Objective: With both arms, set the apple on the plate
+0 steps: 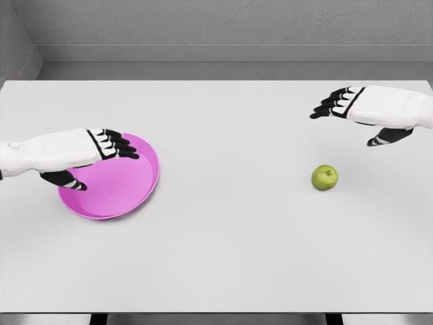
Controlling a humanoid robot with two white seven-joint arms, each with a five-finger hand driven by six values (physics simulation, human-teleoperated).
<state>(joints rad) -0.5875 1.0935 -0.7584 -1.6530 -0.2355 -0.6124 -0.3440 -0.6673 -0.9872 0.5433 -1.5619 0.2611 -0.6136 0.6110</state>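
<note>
Green apple [325,177] resting on the white desk [223,250], toward the right edge, upright with stem up, touching nothing. Pink plate [128,189] lying toward the left edge, well apart from the apple. Left hand [95,152] reaching in over the plate's left part, fingers stretched out and relaxed, thumb hanging below, gripping nothing. Right hand [362,112] hovering near the far right corner, beyond the apple and clear of it, fingers extended toward the left, thumb lowered, likewise empty.
</note>
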